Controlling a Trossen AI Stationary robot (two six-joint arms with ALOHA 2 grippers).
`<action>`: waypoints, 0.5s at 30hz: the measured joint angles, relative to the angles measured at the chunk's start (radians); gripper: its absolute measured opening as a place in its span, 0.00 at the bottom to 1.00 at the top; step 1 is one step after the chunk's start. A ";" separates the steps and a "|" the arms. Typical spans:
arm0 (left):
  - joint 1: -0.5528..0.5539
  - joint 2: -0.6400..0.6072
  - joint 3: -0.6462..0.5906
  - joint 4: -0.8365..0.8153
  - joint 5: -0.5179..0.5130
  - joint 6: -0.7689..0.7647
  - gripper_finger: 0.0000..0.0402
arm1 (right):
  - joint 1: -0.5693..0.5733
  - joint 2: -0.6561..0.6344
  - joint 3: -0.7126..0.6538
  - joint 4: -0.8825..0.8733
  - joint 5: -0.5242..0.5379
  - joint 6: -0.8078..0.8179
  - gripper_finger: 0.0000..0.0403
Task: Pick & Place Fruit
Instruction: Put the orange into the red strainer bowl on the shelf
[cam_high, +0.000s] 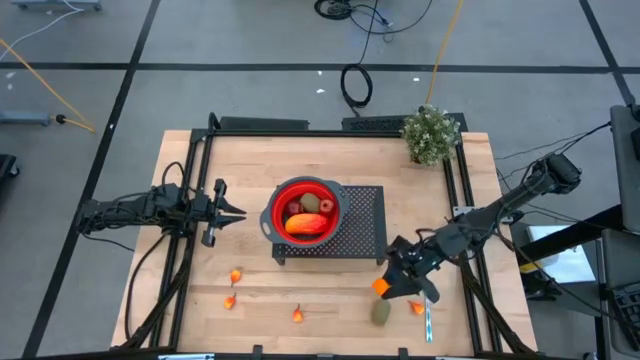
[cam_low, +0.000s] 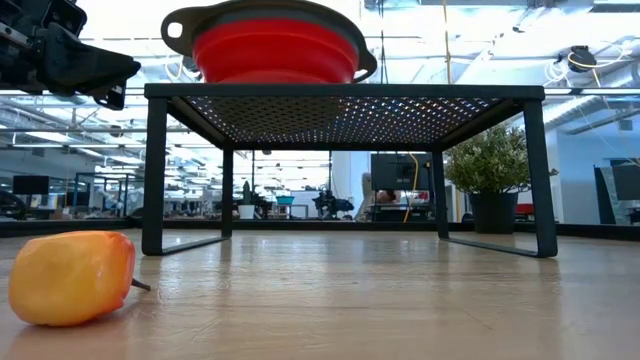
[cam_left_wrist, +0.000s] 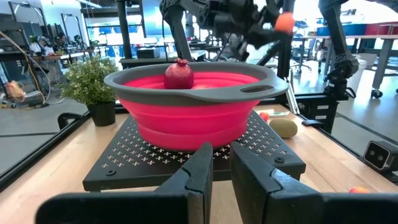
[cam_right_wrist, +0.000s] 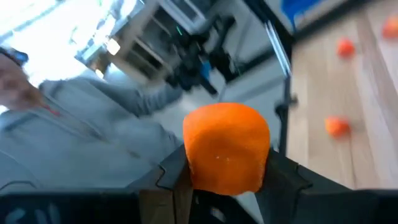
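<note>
Wooden table (cam_high: 200, 300), right gripper (cam_high: 385, 287) clamping half-hidden orange fruit (cam_right_wrist: 227, 146), left gripper (cam_high: 235, 212) nearly closed, empty

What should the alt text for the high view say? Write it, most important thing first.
The right gripper holds an orange fruit piece near the table's front right. A red bowl of fruit sits on a black perforated stand mid-table. The left gripper waits left of it.
</note>
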 joint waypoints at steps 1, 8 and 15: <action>0.000 0.000 0.000 0.000 0.000 0.000 0.14 | 0.000 0.000 0.000 0.032 0.015 -0.019 0.32; 0.000 0.000 0.000 0.000 0.000 0.000 0.14 | 0.000 0.000 0.000 0.221 0.067 -0.196 0.32; 0.000 0.000 0.000 0.000 0.000 0.000 0.14 | 0.000 0.000 0.000 0.356 0.067 -0.373 0.32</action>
